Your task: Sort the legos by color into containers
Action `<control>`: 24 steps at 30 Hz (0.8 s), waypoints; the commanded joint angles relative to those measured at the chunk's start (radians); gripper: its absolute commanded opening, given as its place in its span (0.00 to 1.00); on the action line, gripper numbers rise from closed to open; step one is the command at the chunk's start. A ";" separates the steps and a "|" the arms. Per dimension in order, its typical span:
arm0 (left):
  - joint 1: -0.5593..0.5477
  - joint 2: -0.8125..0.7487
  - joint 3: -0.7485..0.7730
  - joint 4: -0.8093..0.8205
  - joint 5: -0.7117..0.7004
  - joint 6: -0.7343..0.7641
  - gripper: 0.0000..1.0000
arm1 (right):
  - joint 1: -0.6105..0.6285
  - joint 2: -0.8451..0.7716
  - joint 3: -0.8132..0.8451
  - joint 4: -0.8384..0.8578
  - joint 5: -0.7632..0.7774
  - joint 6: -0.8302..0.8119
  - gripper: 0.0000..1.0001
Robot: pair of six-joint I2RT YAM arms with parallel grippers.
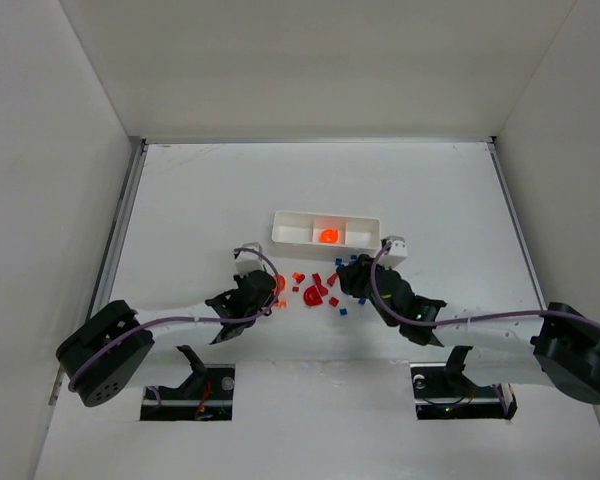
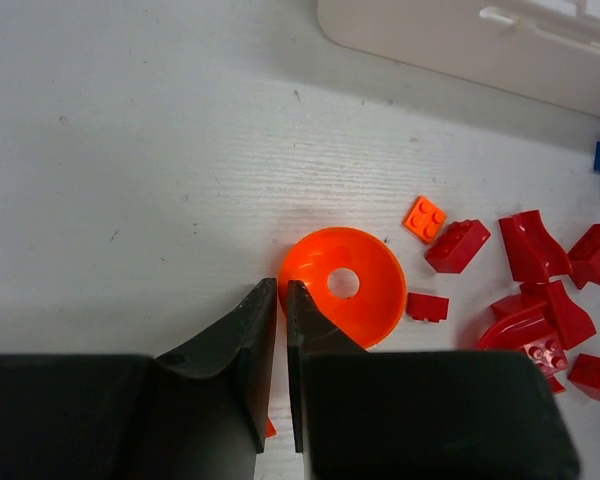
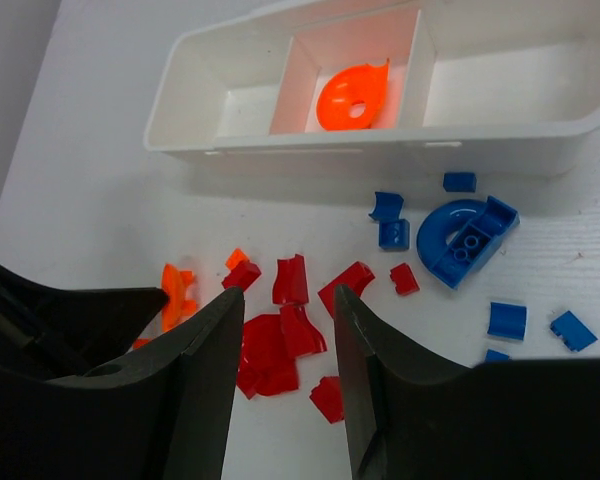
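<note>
**Entry: loose legos near the tray, both arms over the pile**

Item: legos (image 1: 316, 290), scattered on the table (image 1: 200, 200) just near of the white tray (image 1: 290, 222). Orange lies to the left, red in the middle, blue to the right. One orange piece (image 3: 350, 98) already sits in the middle compartment; the two outer compartments look bare.

Handling, as I judge it: light, rigid, glossy plastic. The pieces are likely to skate or flip if nudged, and will not deform under pressure. I would take them across two flat opposed faces, or on a thin rim.

Left gripper (image 2: 281, 290): its fingers (image 2: 250, 320) are almost closed, with only a thin slit between them. The tips meet the left rim of an orange disc (image 2: 365, 270) with a centre hole. I cannot tell whether the rim is pinched in the slit or only touched. Small red bricks (image 2: 458, 245) lie just right of the disc.

Right gripper (image 3: 288, 310): its fingers are spread apart and hold nothing. They are poised over a cluster of red pieces (image 3: 280, 345). A blue arch (image 3: 465, 235) and smaller blues lie to the right, near the tray wall.
</note>
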 commanded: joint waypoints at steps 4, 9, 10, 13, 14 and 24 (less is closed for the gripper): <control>0.006 0.013 0.034 0.049 -0.005 -0.013 0.02 | 0.027 -0.027 -0.018 0.023 0.041 0.019 0.46; 0.006 -0.011 0.031 0.049 -0.009 -0.019 0.09 | 0.039 -0.042 -0.019 0.017 0.034 0.015 0.46; 0.006 -0.014 0.031 0.049 -0.012 -0.023 0.12 | 0.042 -0.038 -0.016 0.017 0.031 0.013 0.46; 0.014 -0.016 0.026 0.049 -0.002 -0.039 0.23 | 0.051 -0.026 -0.010 0.017 0.030 0.010 0.47; 0.015 -0.014 0.024 0.049 -0.001 -0.042 0.25 | 0.054 -0.019 -0.008 0.017 0.030 0.010 0.47; 0.031 0.056 0.038 0.104 0.074 -0.063 0.24 | 0.082 0.020 0.010 0.028 0.032 0.019 0.47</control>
